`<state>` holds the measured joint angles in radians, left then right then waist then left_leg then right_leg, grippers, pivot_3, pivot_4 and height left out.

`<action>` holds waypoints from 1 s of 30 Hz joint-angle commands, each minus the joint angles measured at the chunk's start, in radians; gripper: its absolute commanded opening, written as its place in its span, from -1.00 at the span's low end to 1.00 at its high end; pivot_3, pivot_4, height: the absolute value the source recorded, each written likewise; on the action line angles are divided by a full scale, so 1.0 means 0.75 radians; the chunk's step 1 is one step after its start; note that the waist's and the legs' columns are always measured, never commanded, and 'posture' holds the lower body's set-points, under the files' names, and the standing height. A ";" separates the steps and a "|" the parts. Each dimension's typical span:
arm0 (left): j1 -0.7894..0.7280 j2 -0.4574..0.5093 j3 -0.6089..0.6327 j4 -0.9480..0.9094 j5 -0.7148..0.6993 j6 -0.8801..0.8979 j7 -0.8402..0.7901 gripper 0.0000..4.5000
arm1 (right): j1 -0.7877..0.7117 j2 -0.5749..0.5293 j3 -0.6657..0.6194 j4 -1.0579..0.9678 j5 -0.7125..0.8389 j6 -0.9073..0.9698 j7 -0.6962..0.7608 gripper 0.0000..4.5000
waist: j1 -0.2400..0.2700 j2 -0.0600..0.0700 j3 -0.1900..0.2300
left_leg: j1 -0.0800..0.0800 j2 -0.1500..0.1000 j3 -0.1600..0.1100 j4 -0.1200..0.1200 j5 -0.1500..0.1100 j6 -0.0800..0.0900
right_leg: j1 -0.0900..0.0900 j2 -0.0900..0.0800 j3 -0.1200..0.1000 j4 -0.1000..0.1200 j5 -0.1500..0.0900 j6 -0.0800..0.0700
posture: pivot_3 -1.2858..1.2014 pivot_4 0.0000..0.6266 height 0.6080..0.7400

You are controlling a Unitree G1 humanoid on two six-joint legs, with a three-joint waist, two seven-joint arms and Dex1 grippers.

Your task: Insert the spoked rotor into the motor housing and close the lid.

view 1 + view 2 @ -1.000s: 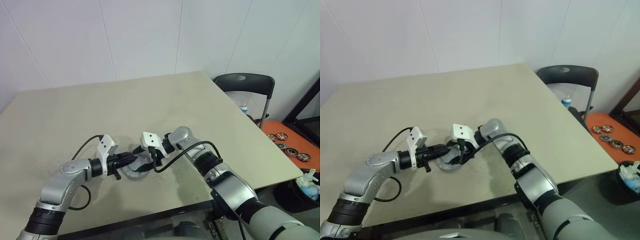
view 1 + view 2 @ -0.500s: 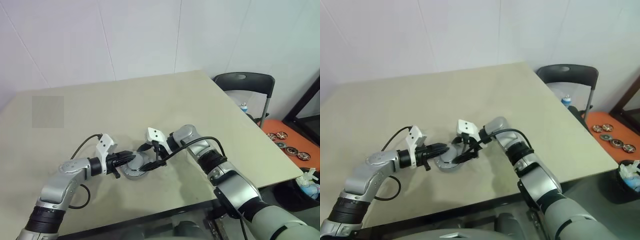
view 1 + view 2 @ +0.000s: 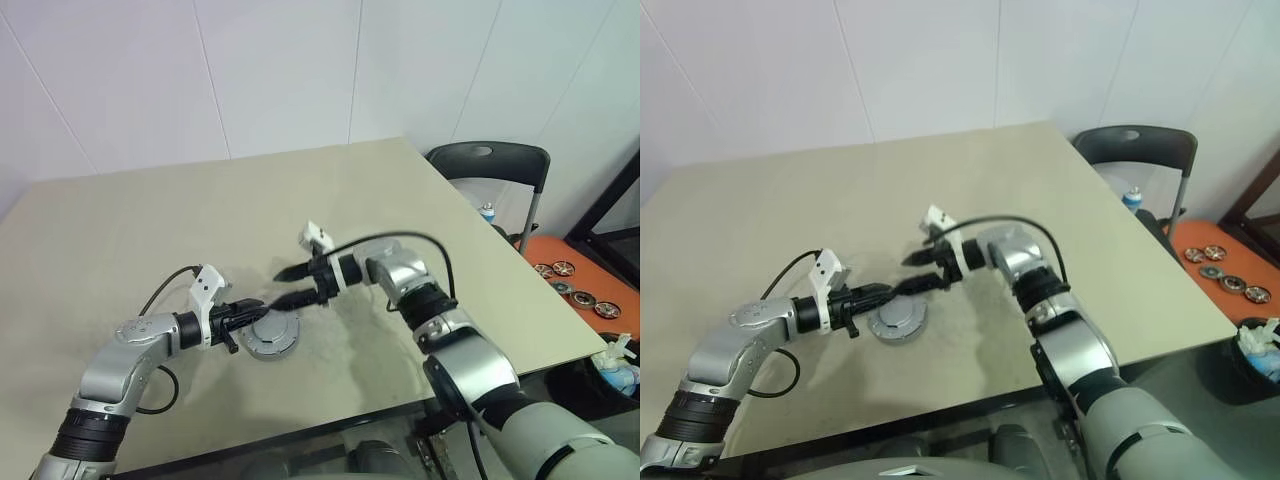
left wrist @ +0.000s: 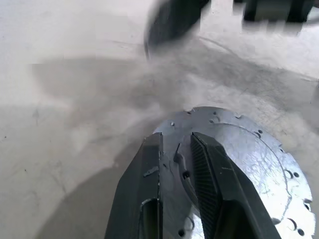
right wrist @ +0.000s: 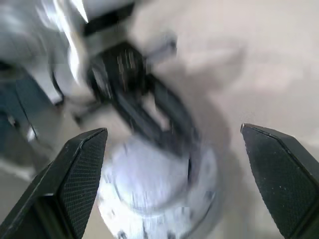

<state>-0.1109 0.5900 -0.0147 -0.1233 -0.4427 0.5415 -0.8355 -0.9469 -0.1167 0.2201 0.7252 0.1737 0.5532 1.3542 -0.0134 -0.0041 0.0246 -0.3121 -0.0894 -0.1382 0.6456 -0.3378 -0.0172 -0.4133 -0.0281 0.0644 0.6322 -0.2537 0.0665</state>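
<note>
The flat grey lid [image 3: 272, 337] lies shut (plain metal), left gripper [image 4: 175, 149] part open over it, right gripper [image 3: 290, 285] spread wide above.

So the motor housing [image 3: 272, 336] is sitting flat on the beige desk [image 3: 300, 210] near the front edge, with the lid [image 4: 239, 164] shut down on top of it. From above it's just one shallow round silver-grey disc. Up close the lid's plain metal outer face is scuffed and shiny, with small holes dotted round its rim. Can't see the rotor
</note>
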 commanded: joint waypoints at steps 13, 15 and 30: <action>0.114 0.146 0.058 -0.088 -0.044 0.067 -0.102 -0.59 | -0.023 -0.299 0.084 -0.223 0.117 0.555 0.181 1.00 | -0.009 -0.001 0.000 | -0.015 0.000 0.003 0.001 0.001 -0.001 | -0.017 -0.001 0.001 0.000 0.001 0.002 | 0.03 -1.00 1.00; 0.146 0.184 0.065 -0.099 -0.048 0.071 -0.128 -0.59 | -0.015 -0.292 0.084 -0.227 0.115 0.553 0.149 1.00 | -0.005 0.000 0.000 | -0.015 0.000 0.003 0.001 0.000 0.000 | -0.017 -0.001 0.001 0.000 0.001 0.002 | 0.03 -1.00 1.00; 0.158 0.223 0.122 -0.105 -0.041 0.095 -0.084 -0.59 | 0.024 -0.254 0.164 -0.213 0.070 0.463 0.039 1.00 | -0.001 -0.001 0.000 | -0.017 0.000 0.003 0.002 0.003 -0.005 | -0.018 -0.002 0.001 0.000 0.001 0.002 | 0.03 -1.00 1.00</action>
<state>0.0170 0.7570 0.0549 -0.1705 -0.4690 0.6093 -0.9067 -0.9227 -0.2970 0.3346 0.5954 0.2302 0.9234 1.3782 -0.0140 -0.0048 0.0243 -0.3250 -0.0897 -0.1362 0.6468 -0.3356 -0.0213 -0.4270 -0.0295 0.0648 0.6321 -0.2526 0.0679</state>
